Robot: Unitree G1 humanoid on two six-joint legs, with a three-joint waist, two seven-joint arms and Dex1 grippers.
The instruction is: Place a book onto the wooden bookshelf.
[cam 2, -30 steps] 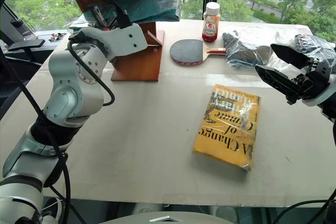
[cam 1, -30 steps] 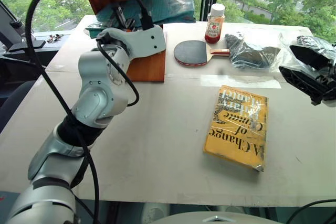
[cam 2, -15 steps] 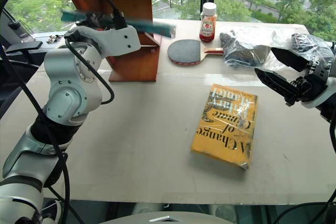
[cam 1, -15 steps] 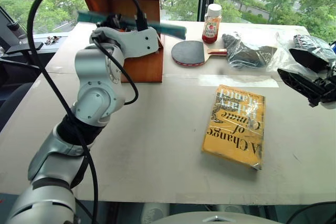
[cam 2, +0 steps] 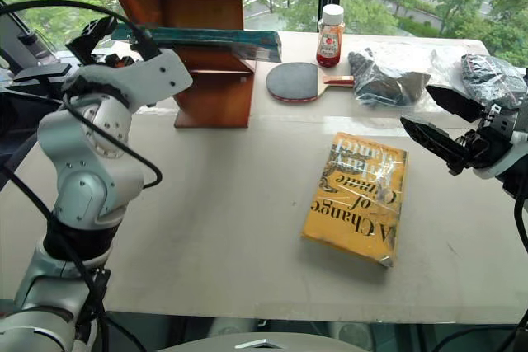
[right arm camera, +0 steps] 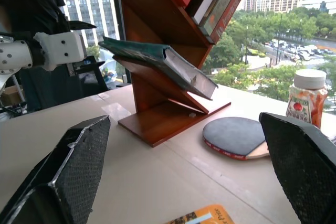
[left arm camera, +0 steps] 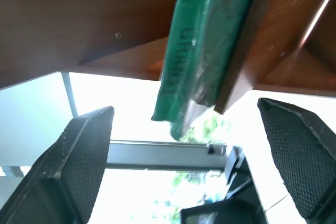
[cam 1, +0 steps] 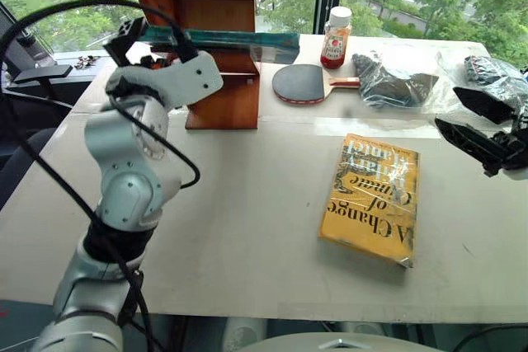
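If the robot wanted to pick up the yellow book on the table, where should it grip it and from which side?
The yellow book lies flat and closed on the table. Probably best to pinch its long right edge, coming from the right gripper side, since that edge is bare and nearest.

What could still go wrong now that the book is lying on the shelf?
The book lies on a slanted board of the bookshelf, with one end jutting past the edge, so it could slide off. The open left gripper is close to the book's other end, and pulling away carelessly might nudge it. A fall could hit the paddle or bottle.
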